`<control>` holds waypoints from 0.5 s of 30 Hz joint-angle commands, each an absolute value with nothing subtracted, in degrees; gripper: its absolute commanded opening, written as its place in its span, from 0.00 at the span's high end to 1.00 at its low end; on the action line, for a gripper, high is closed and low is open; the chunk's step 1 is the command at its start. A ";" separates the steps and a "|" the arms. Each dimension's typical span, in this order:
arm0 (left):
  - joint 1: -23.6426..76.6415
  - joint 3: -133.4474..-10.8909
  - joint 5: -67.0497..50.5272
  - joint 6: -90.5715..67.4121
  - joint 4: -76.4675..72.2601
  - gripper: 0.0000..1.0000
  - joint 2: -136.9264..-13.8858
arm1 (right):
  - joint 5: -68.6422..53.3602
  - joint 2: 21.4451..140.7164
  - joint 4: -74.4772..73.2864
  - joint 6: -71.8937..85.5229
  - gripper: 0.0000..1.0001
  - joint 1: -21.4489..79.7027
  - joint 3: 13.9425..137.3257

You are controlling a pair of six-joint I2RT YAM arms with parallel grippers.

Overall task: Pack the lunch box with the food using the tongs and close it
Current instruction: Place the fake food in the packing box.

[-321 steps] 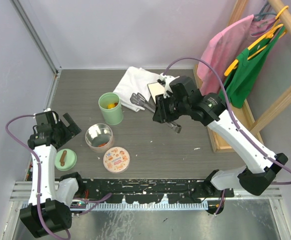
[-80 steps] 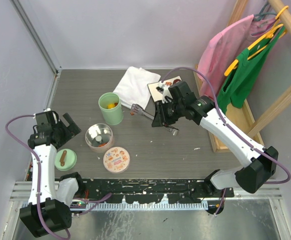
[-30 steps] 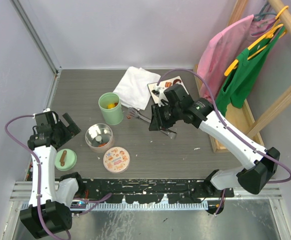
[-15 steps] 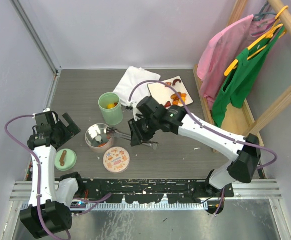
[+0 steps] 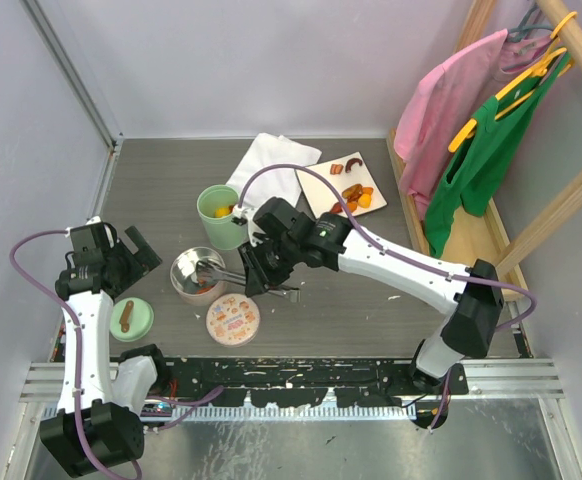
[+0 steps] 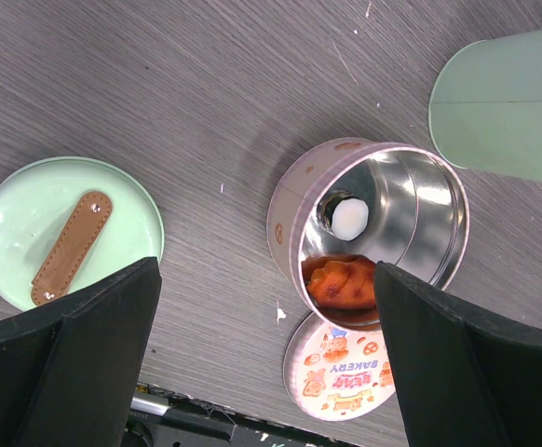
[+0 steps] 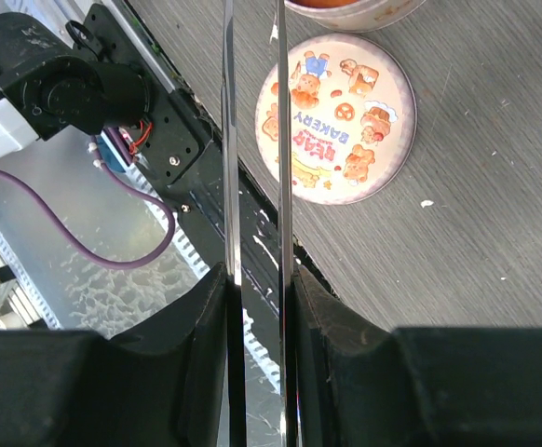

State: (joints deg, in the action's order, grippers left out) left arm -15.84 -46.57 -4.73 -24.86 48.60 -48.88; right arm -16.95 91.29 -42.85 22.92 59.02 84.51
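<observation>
My right gripper point(image 5: 262, 270) point(image 7: 257, 279) is shut on the grey metal tongs point(image 5: 233, 272) point(image 7: 228, 140). Their tips reach the rim of the round metal lunch box tin point(image 5: 198, 273) point(image 6: 369, 233); I cannot tell if they carry anything. The tin holds an orange piece of food point(image 6: 341, 282) and a white round piece point(image 6: 350, 217). More food point(image 5: 351, 192) lies on a white board at the back. The tin's printed bakery lid point(image 5: 233, 318) point(image 7: 336, 116) lies flat in front of it. My left gripper point(image 5: 136, 250) point(image 6: 264, 270) hangs open above the table left of the tin, holding nothing.
A mint-green cup point(image 5: 221, 215) point(image 6: 504, 102) with yellow-orange pieces stands just behind the tin. A mint-green lid with a brown knob point(image 5: 131, 320) point(image 6: 66, 233) lies at the near left. A white cloth point(image 5: 271, 165) lies at the back; a wooden rack with garments point(image 5: 471, 130) stands right.
My right arm has swung left and nearer, carrying the tongs from beside the food board to the tin. The left arm has not moved.
</observation>
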 commanded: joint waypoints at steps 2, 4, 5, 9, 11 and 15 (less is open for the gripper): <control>-15.64 -46.85 -4.45 -25.14 46.85 0.02 -48.40 | -16.33 91.29 -40.23 23.38 0.69 59.09 88.11; -15.64 -46.85 -4.40 -25.15 46.80 0.02 -48.34 | -16.03 91.45 -40.50 23.46 0.69 59.07 88.32; -15.64 -46.83 -4.35 -25.19 46.84 0.02 -48.34 | -16.00 91.48 -40.59 23.53 0.69 59.07 88.41; -15.65 -46.92 -4.37 -25.07 46.93 0.02 -48.11 | -15.30 91.96 -41.39 23.44 0.69 59.13 89.42; -15.64 -46.83 -4.32 -25.13 46.76 0.02 -47.89 | -14.77 92.57 -42.50 23.22 0.69 59.10 90.76; -15.64 -46.88 -4.74 -25.10 46.75 0.02 -48.20 | -13.77 93.16 -43.03 23.07 0.69 59.14 91.80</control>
State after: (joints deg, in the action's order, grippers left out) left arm -15.84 -46.57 -4.73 -24.86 48.60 -48.86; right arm -15.35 93.67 -44.05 22.90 59.02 88.40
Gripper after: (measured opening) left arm 0.980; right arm 0.350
